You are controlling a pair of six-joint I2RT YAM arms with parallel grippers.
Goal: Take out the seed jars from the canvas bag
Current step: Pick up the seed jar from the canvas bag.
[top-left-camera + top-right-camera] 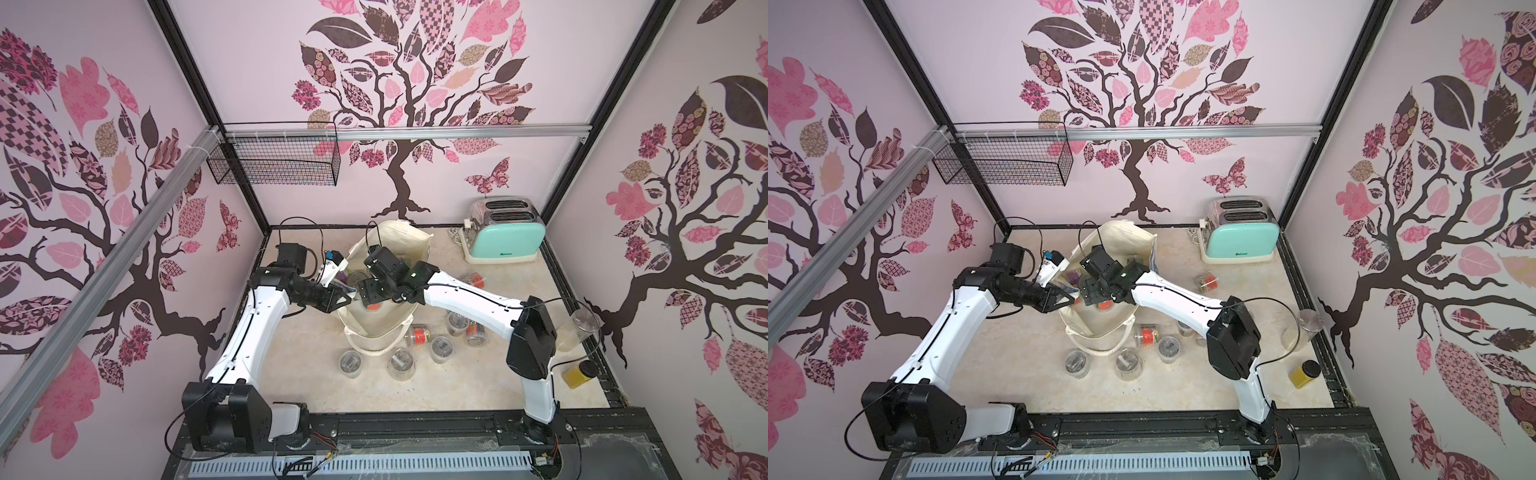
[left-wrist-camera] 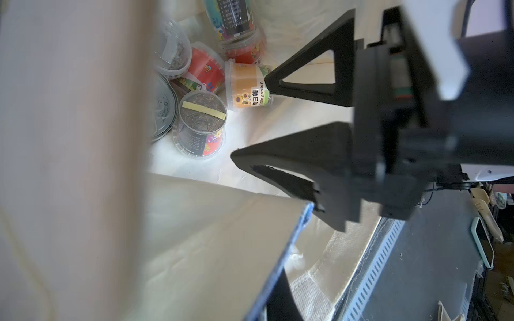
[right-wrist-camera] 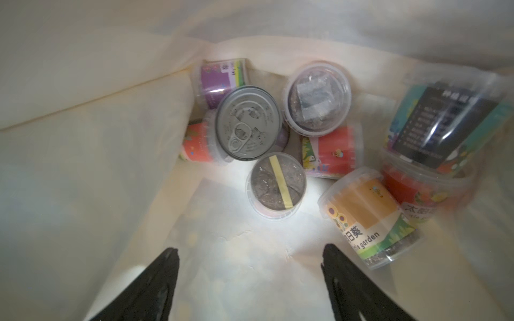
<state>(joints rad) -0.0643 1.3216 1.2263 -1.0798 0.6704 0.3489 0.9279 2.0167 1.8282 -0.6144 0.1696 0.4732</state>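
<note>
Nearest the robot's base, three jars (image 1: 350, 362) stand upright on the table (image 1: 299, 353), lids up, in a loose row just in front of the bag's drooping handle (image 1: 374, 353). Just behind them a red jar (image 1: 419, 334) lies on its side, its long axis running across the table. Two more sit beside it, partly under the right arm.

The bag (image 1: 376, 332) stands mid-table with its mouth upward. The mouth's long axis runs near to far, leaning slightly right. The left gripper (image 1: 345, 297) is clamped tight on the bag's left rim. The right gripper (image 3: 247, 255) reaches down into the bag, jaws spread wide with nothing between them. One finger is just beside the orange jar (image 3: 367, 214); whether it touches cannot be told.

That orange jar lies on its side on the bag floor. Past it a strip jar (image 3: 275, 184), with a yellow strip under its lid, stands upright. Beyond these sits a ring-pull can (image 3: 247, 122), top up. A purple jar (image 3: 219, 83) and other red ones lie on their sides around it. A dark-labelled jar (image 3: 445, 119) lies tilted on top of another.

Farther back, a lone jar (image 1: 476, 280) lies on its side right of the bag. A toaster (image 1: 505, 237) stands in the far right corner.
</note>
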